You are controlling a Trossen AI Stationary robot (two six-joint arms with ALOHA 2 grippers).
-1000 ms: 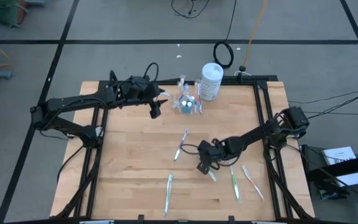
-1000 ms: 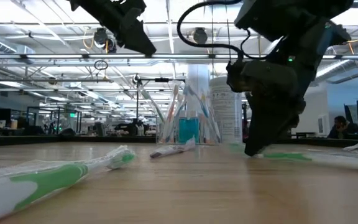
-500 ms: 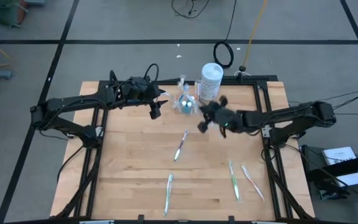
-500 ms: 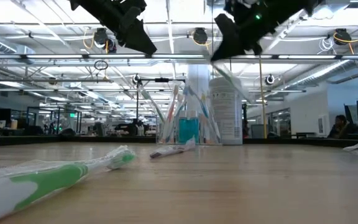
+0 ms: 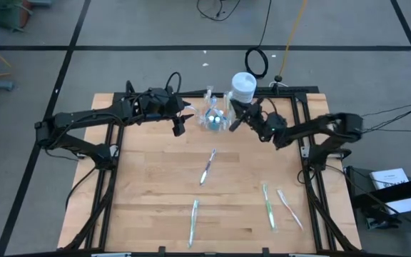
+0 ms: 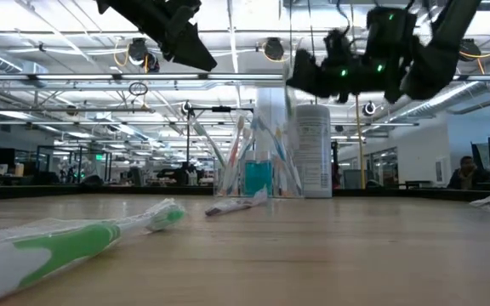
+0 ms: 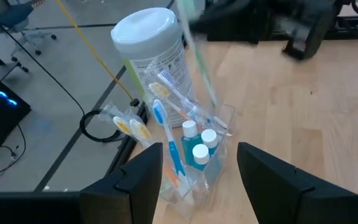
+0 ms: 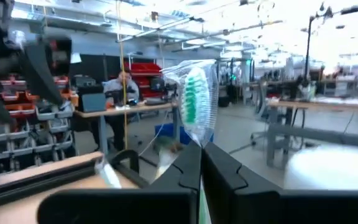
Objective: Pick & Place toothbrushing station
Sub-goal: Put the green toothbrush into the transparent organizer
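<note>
The clear plastic cup [image 5: 215, 118] stands near the table's far edge with several pastel toothbrushes and three blue tubes [image 7: 197, 142] in it; it also shows in the low view [image 6: 258, 174]. My right gripper [image 5: 234, 121] hovers just right of the cup, shut on a wrapped green toothbrush [image 7: 199, 59]. My left gripper [image 5: 178, 126] is open and empty, raised just left of the cup, with its fingers [image 7: 138, 180] on either side of the cup in its own view. Several wrapped toothbrushes [image 5: 207, 165] lie flat on the table. My right gripper pinches the wrapped green toothbrush between its two fingers [image 8: 188, 171]. The bristle head [image 8: 194, 102] sticks out past the fingertips. The brush is lifted clear of the table and slants down over the cup, its lower end [image 7: 213, 115] at the cup's mouth among the other brushes.
A tall white canister [image 5: 243, 88] stands just behind and right of the cup. More wrapped toothbrushes lie near the front, one at the middle [image 5: 193, 220] and two at the right [image 5: 268, 205]. A black frame [image 5: 302, 135] runs along the table's sides.
My right gripper has risen from the table's near right part with a green toothbrush, gone toward the far edge and turned, and is now beside the cup. The toothbrush has been lifted clear of the table and hangs over the cup.
</note>
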